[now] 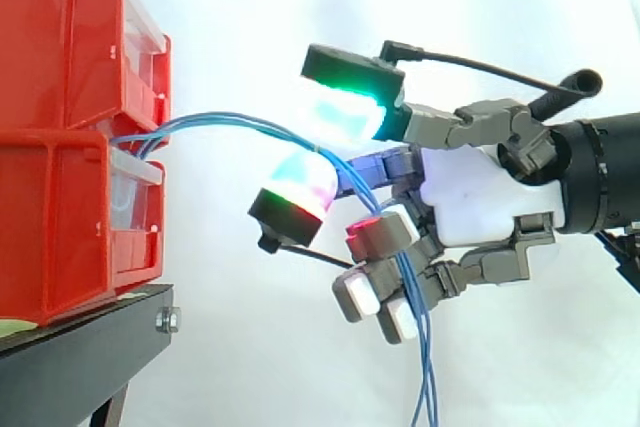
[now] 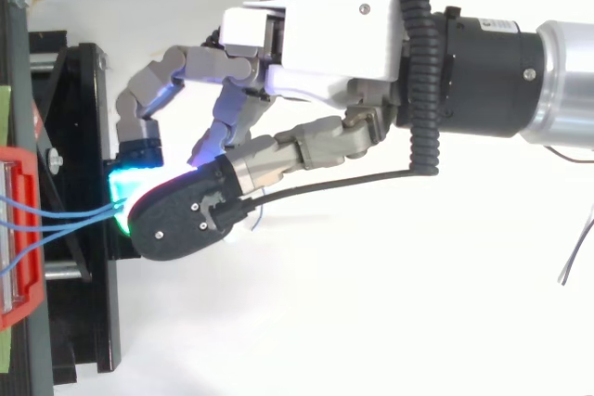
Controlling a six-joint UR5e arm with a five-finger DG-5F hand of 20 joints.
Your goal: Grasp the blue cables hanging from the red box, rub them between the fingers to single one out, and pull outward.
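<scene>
At the left of the side view, two red bins point(image 1: 60, 147) are stacked on a black stand point(image 1: 80, 357), one above the other, and in the top view the same bins point(image 2: 20, 229) are seen at the left edge with the stand point(image 2: 79, 136) just to their right. The blue cables point(image 1: 240, 121) are led out from the front of the bins, at the seam between the upper and the lower one. From there they are carried rightward in a shallow arc in front of the white curtain point(image 1: 240, 7). In the top view the cables point(image 2: 79, 216) are seen running from the bin across the stand and converging at the glowing fingertips. Further right, the cables are passed between an upper pad point(image 1: 350, 102), lit green, and a lower pad point(image 1: 295, 187), lit red and cyan. Whether these two pads are pressed onto the strands cannot be told. Behind the pads, the cables are bent downward and threaded through the remaining fingers point(image 1: 365, 292), which are curled round them, so the bundle is enclosed in the hand point(image 1: 470, 197). Below the fingers, the loose ends are left hanging straight down. The arm is brought in from the right edge.
</scene>
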